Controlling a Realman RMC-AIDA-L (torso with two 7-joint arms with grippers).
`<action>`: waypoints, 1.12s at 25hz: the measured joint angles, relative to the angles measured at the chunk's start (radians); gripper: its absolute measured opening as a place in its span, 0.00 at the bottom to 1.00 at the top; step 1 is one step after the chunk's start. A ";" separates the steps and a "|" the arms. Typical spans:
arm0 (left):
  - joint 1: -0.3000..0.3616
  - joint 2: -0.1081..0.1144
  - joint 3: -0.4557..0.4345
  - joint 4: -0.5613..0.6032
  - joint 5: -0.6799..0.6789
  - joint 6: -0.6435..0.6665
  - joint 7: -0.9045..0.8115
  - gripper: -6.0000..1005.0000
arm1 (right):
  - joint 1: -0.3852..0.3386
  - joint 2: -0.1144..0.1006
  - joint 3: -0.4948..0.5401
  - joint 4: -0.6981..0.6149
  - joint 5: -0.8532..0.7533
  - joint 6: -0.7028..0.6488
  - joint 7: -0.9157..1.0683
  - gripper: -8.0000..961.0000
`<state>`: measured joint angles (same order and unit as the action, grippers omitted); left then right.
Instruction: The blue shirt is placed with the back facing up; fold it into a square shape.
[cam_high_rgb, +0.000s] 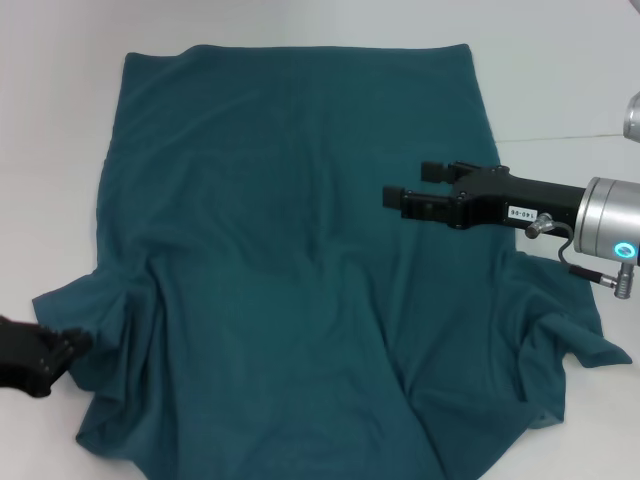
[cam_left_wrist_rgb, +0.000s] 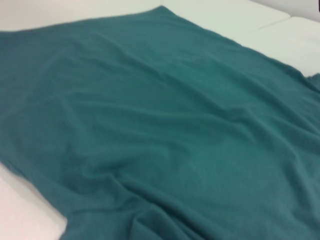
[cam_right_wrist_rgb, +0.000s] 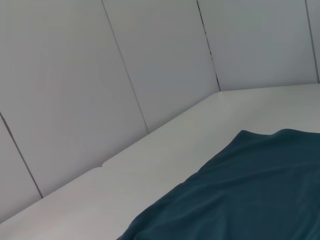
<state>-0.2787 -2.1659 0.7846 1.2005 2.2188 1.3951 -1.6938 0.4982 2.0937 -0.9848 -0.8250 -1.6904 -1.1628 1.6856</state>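
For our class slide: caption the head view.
Blue shirt spread plain-side up; right gripper open above it, left gripper at its sleeve.

One marking showed: a small white rectangular label with dark printed digits stood on the black body of the right gripper, behind its jaws, toward the silver wrist. The digits were too small to read with certainty; they looked like "140-66". Just behind that, on the silver cylindrical wrist housing, a round ring light glowed cyan, with no characters in it. The large dark teal-blue fabric shirt carried no visible lettering on its upturned side in any view.
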 joint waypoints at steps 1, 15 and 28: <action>-0.004 0.000 0.000 -0.001 -0.006 -0.004 0.000 0.04 | 0.000 0.000 0.000 -0.002 0.000 0.000 0.000 0.95; -0.064 -0.003 0.009 -0.027 -0.147 0.004 -0.005 0.04 | -0.004 -0.009 0.069 -0.007 0.002 -0.031 -0.008 0.95; -0.150 -0.003 0.028 -0.118 -0.202 -0.002 0.010 0.04 | -0.026 -0.006 0.074 -0.033 -0.005 -0.046 -0.011 0.95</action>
<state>-0.4291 -2.1687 0.8130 1.0821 2.0171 1.3930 -1.6836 0.4720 2.0874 -0.9106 -0.8575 -1.6954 -1.2084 1.6750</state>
